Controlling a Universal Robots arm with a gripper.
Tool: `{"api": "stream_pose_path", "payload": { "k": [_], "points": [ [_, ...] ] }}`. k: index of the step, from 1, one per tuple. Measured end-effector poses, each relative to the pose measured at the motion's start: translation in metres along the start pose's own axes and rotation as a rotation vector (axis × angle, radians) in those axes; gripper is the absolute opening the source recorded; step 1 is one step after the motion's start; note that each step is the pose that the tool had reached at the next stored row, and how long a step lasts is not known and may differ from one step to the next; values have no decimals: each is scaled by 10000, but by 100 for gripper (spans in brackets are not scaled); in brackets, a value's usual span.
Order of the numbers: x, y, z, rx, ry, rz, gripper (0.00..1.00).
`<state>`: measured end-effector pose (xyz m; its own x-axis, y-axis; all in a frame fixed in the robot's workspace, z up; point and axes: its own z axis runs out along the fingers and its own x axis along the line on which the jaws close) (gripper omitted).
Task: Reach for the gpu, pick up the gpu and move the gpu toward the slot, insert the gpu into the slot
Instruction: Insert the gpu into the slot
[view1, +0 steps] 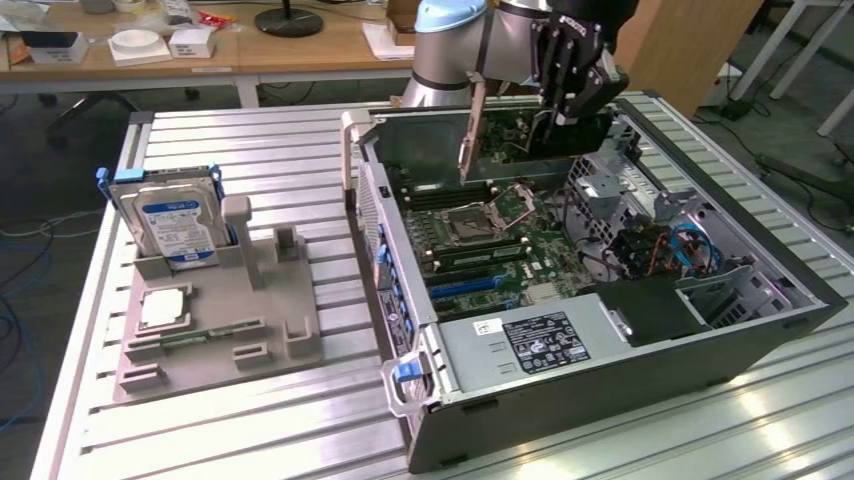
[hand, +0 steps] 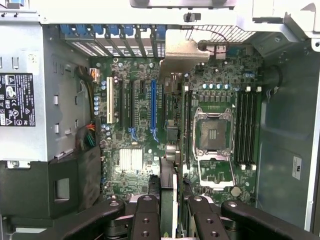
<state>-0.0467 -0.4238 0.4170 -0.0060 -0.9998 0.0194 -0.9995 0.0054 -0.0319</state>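
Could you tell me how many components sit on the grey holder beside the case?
3: a hard drive upright at the far end, a square silver chip flat in the middle, a narrow green stick nearest the camera. Others may be hidden.

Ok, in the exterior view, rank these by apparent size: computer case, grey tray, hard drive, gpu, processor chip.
1. computer case
2. grey tray
3. hard drive and gpu: they look similar. The gpu is farther off and partly behind the hand, so I won't rank them.
4. processor chip
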Motion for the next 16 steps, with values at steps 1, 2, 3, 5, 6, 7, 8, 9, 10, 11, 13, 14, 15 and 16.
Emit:
{"api": "stream_pose_path", "payload": {
  "k": [1, 2, 3, 5, 6, 7, 8, 9, 10, 11, 13, 14, 15, 16],
  "points": [
    [0, 0, 9, 1, 0, 0, 26],
    [0, 0, 18, 0, 0, -1, 26],
    [0, 1, 27, 0, 0, 0, 26],
    [-1, 1, 45, 0, -1, -1, 26],
    [-1, 2, 54, 0, 0, 0, 26],
    [-1, 2, 65, 0, 0, 0, 26],
    [-1, 2, 74, 0, 1, 0, 26],
    [-1, 3, 82, 0, 0, 0, 26],
    [-2, 4, 90, 0, 0, 0, 26],
    [-2, 8, 96, 0, 1, 1, 26],
    [-2, 18, 106, 0, 1, 0, 26],
    [-2, 26, 111, 1, -1, 0, 26],
    [-2, 33, 115, 0, 0, 0, 26],
    [-2, 41, 120, 0, 0, 0, 26]
  ]
}}
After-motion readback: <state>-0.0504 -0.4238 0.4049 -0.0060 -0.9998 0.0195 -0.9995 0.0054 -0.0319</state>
